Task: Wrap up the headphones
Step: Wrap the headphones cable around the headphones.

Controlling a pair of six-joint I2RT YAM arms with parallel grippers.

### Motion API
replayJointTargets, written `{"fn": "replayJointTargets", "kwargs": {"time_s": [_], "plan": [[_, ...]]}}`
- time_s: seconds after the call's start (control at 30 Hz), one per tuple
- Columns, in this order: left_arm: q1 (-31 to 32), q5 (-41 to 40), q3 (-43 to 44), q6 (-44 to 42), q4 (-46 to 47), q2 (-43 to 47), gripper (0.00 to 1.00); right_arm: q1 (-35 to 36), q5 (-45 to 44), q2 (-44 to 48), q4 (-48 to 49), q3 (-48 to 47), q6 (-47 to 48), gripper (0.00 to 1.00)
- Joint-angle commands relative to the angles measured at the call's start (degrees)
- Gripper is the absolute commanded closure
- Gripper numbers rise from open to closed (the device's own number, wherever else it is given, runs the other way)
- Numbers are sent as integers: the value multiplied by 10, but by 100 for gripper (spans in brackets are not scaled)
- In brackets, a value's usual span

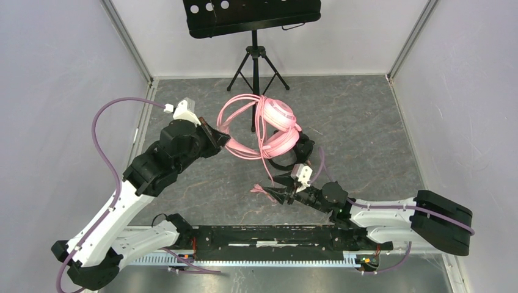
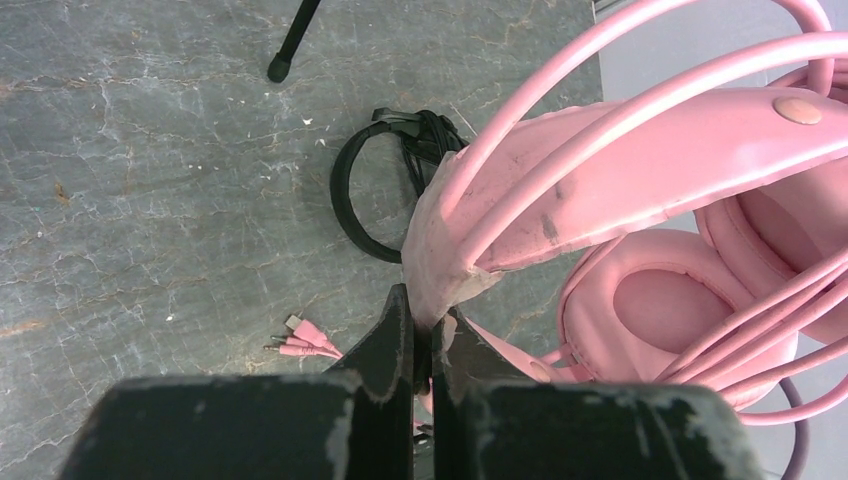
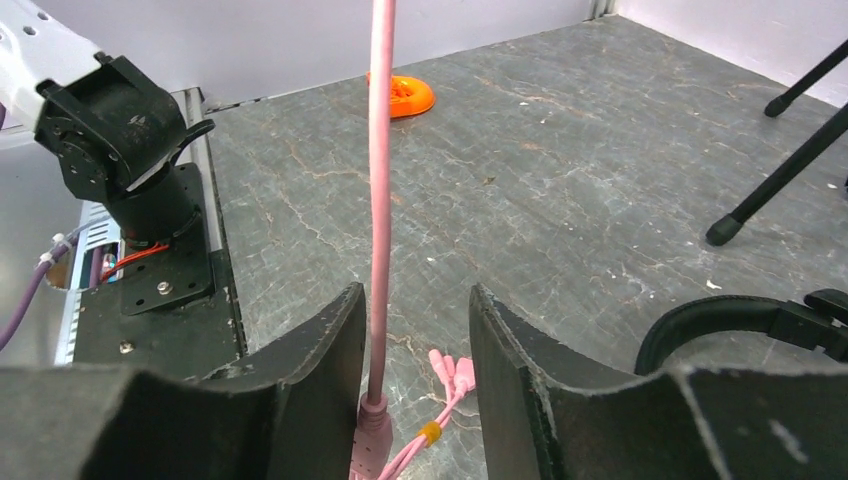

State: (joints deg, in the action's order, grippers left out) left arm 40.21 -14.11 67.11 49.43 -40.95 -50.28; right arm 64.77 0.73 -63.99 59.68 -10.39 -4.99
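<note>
The pink headphones (image 1: 278, 125) hang lifted above the floor, their long pink cable (image 1: 235, 119) looped round the band. My left gripper (image 1: 220, 140) is shut on the worn headband padding (image 2: 445, 265), and the pink ear cups (image 2: 660, 305) sit to its right. My right gripper (image 3: 415, 295) stands open low over the floor. The pink cable (image 3: 380, 150) runs up between its jaws, close to the left finger, with nothing pinching it. The cable's plugs (image 3: 450, 370) lie on the floor below. The black headphones (image 1: 293, 152) lie on the floor under the pink pair.
A black tripod music stand (image 1: 253, 18) stands at the back, its legs (image 3: 780, 180) near the headphones. An orange disc (image 3: 400, 95) lies on the floor by the far wall in the right wrist view. Grey walls enclose the floor on three sides.
</note>
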Motion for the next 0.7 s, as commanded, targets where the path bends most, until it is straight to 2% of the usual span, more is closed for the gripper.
{"fn": "replayJointTargets", "kwargs": {"time_s": [0.0,0.23,0.43,0.57,0.67], "plan": [[-3,-6,41,29,97,6,98,4,34,-25,47,-9,-10,53],[-3,-19,37,20,97,4,98,4,48,-22,83,1,-45,54],[-3,-26,30,18,94,4,98,4,10,19,92,15,-79,49],[-3,-23,33,21,94,2,98,3,-3,4,109,27,-70,45],[-3,-22,37,22,94,0,98,6,21,-27,144,33,-45,41]]}}
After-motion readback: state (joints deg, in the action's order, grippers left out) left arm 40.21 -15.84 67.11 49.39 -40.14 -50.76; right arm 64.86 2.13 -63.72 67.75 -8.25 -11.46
